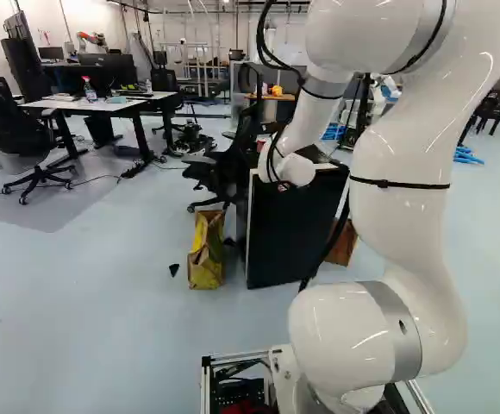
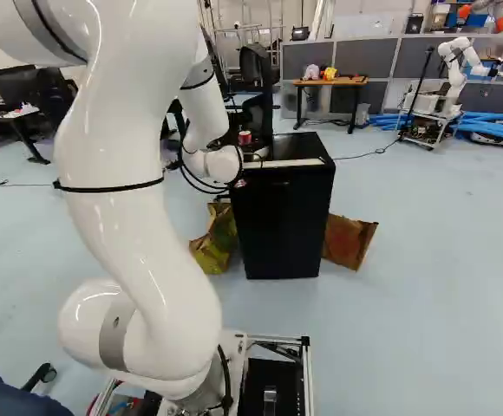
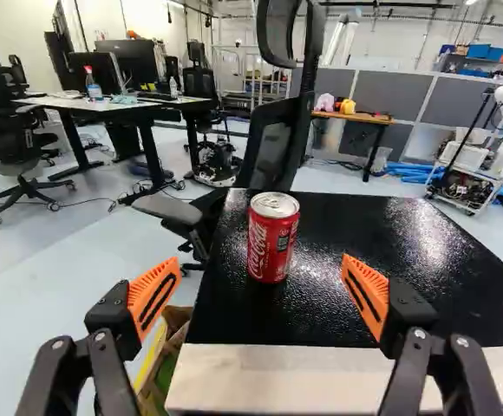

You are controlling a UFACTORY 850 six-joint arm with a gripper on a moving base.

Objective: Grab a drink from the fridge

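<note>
Gripper (image 2: 257,159) stands wide open at the near side of the black fridge (image 2: 282,230) — its orange pads (image 3: 153,297) are well apart and it has hold of nothing. The red can (image 3: 270,247) stands upright on top of the fridge, ahead of the gap between the fingers. Beside the fridge, on the floor, there is a yellow bag (image 1: 205,259) — and behind the fridge, an office chair (image 3: 273,147).

The arm (image 1: 405,207) is glossy white and rounded, with smooth grey bands (image 1: 398,323), thin black straps (image 1: 396,184) and looping black cables (image 1: 262,39). The claw (image 3: 262,260) is black, its 2 fingers (image 3: 114,314) bearing slotted orange pads (image 3: 140,299); silvery screws (image 3: 418,334) dot the links (image 3: 408,373) behind them.
</note>
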